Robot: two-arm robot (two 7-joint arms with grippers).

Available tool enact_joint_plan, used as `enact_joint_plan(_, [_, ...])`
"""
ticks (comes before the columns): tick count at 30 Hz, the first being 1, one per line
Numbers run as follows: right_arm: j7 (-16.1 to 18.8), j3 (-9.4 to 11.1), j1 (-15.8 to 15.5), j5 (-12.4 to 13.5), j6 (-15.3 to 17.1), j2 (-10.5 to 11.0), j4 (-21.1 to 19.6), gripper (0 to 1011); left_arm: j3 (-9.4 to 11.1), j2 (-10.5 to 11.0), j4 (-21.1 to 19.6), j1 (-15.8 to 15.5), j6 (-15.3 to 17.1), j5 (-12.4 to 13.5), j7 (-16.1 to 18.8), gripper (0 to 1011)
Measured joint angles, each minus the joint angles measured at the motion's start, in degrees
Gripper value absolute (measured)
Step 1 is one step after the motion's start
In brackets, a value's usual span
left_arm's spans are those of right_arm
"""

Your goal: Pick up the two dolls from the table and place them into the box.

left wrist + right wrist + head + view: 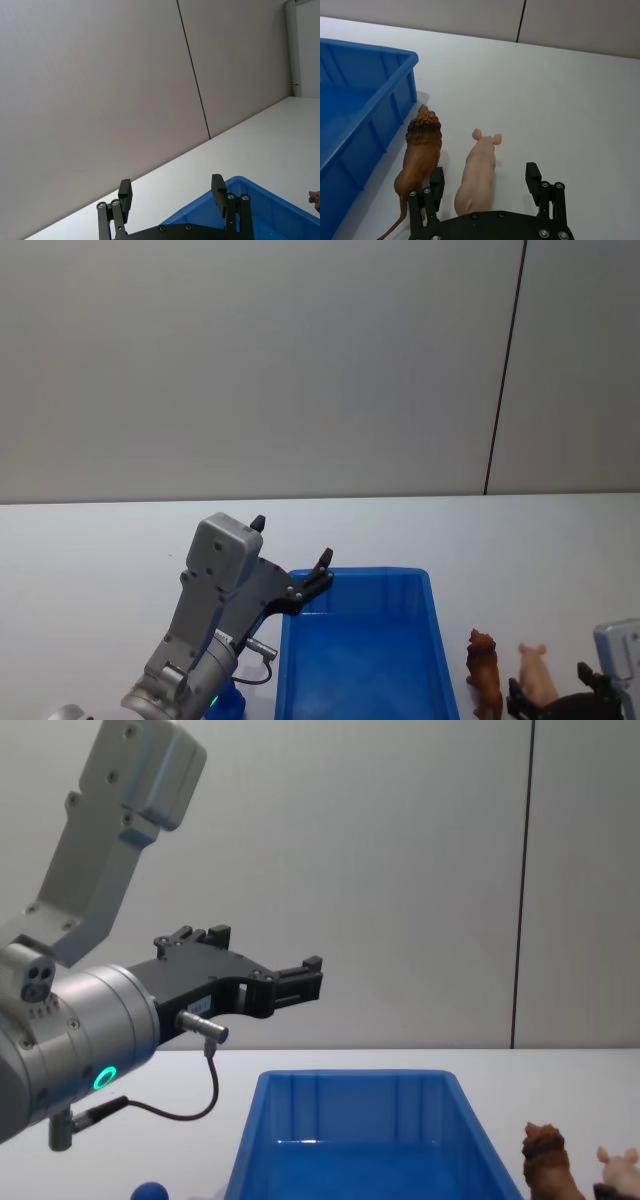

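Note:
The two dolls stand side by side on the white table point(90, 540), just right of the blue box point(380, 573): a brown lion point(420, 152) nearest the box wall point(350, 145) and a pale pink animal point(479, 170) beside it. My right gripper point(485, 179) is open, low over the pink doll's rear half, with one finger point(437, 182) between the two dolls. In the head view the lion point(484, 668), the pink doll point(535, 672) and the right gripper point(550, 692) sit at the lower right. My left gripper point(291, 540) hangs open and empty above the box's far left corner.
The box point(350, 1075) looks empty inside. A small blue object point(150, 1190) lies on the table under the left arm. A plain wall with a dark vertical seam point(505, 370) rises behind the table. Bare tabletop stretches behind and right of the dolls.

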Motion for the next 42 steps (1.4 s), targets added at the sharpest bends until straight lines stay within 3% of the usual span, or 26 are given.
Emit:
enact_joint_plan(3, [0.4, -0.1, 0.0, -0.2, -0.4, -0.2, 0.7, 994, 0.0, 0.0, 0.0, 0.0, 0.0, 0.0, 0.0, 1001])
enact_joint_plan(10, [1.3, -0.3, 0.2, -0.7, -1.5, -0.7, 2.5, 836, 0.0, 0.0, 0.0, 0.0, 0.0, 0.0, 0.0, 1001])
enact_joint_plan(24, [1.4, -0.3, 0.5, -1.4, -2.8, -1.5, 4.1, 390, 0.0, 0.0, 0.0, 0.0, 0.0, 0.0, 0.0, 1001])
enact_joint_plan(35, [0.3, 0.1, -0.2, -1.5, -4.3, -1.5, 2.4, 383, 0.0, 0.0, 0.0, 0.0, 0.0, 0.0, 0.0, 1001])
enact_joint_plan(42, [1.1, 0.4, -0.6, -1.6, -6.4, -1.2, -0.7, 383, 0.0, 0.0, 0.0, 0.0, 0.0, 0.0, 0.0, 1001])
